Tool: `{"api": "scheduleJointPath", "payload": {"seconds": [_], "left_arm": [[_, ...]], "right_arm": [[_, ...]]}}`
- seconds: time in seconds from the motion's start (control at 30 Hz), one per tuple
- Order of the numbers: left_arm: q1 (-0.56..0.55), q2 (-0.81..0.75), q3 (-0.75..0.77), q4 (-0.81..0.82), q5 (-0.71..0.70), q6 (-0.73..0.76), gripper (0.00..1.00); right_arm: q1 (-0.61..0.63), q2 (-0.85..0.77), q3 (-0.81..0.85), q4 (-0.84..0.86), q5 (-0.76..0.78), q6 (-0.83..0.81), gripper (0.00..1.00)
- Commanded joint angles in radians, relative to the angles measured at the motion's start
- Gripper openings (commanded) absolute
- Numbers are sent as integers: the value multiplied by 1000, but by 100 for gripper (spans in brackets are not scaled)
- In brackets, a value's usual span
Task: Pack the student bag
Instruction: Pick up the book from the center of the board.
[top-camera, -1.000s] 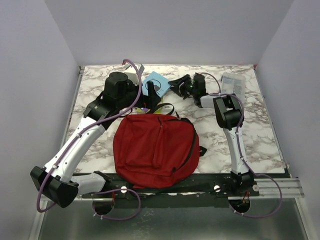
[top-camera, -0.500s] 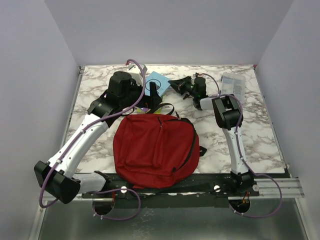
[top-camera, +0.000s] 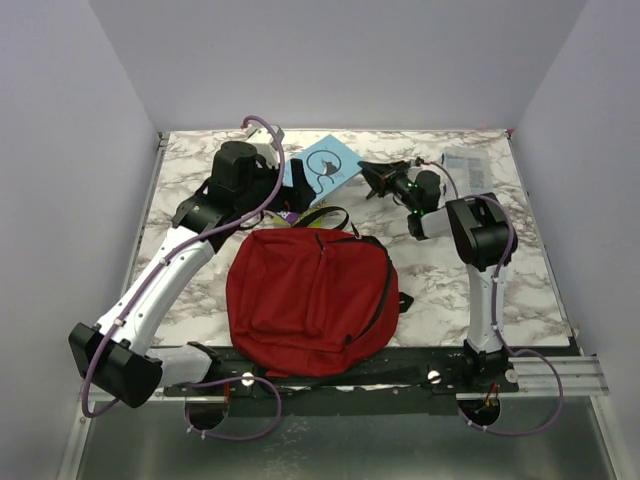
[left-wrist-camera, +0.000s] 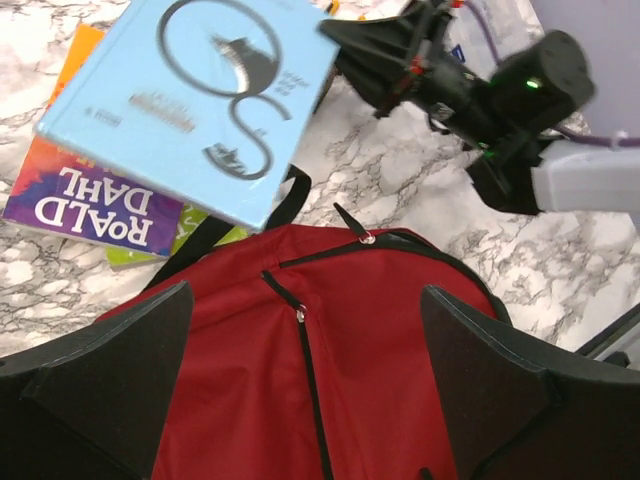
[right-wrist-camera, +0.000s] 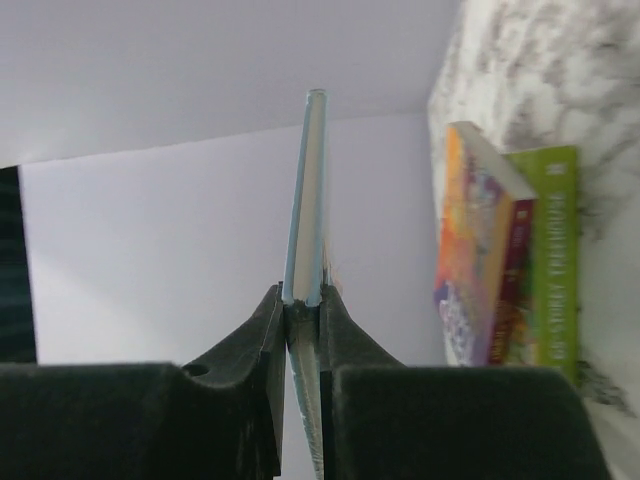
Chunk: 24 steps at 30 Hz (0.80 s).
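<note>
Near the front edge of the marble table (top-camera: 520, 270), between the two arm bases, the student bag (top-camera: 305, 295) lies flat, its zippers apparently closed. Beyond its top handle, a light blue book (top-camera: 330, 168) hangs in the air above a small stack of books (left-wrist-camera: 90, 205). The right gripper (right-wrist-camera: 303, 310) pinches this book by one thin edge. The left gripper (left-wrist-camera: 300, 375) hovers over the bag with its jaws spread wide, holding nothing.

With so narrow a grip, the book could swing or slip out on the way to the bag. If the bag is indeed zipped, there is also no opening to receive it.

Compared with a second ago, the right arm has risen, carrying the book with it. The left gripper has hardly moved.
</note>
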<state>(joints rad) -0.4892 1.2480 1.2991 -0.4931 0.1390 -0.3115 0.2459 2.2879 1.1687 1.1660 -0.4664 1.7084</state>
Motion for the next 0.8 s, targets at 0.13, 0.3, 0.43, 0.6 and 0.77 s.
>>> {"api": "scheduleJointPath", "payload": {"seconds": [0.13,0.3,0.43,0.6,0.77], "left_arm": [[183,-1,-89,160,279,-241,98],[253,41,-186,379,522,-425,98],[256,96,-237,502,615,-550,97],[258,122,-312,674,669,-668,78],[263,114,-327,703,673,-682,57]], "right_arm": [[-10,-296,-206,243,-1,119,1],[21,-418,-327,267,47,113,1],[73,-453,-384,309,115,147,1],[156,-467,-459,356,257,148,1],[202,-495,-573,396,395,119,1]]}}
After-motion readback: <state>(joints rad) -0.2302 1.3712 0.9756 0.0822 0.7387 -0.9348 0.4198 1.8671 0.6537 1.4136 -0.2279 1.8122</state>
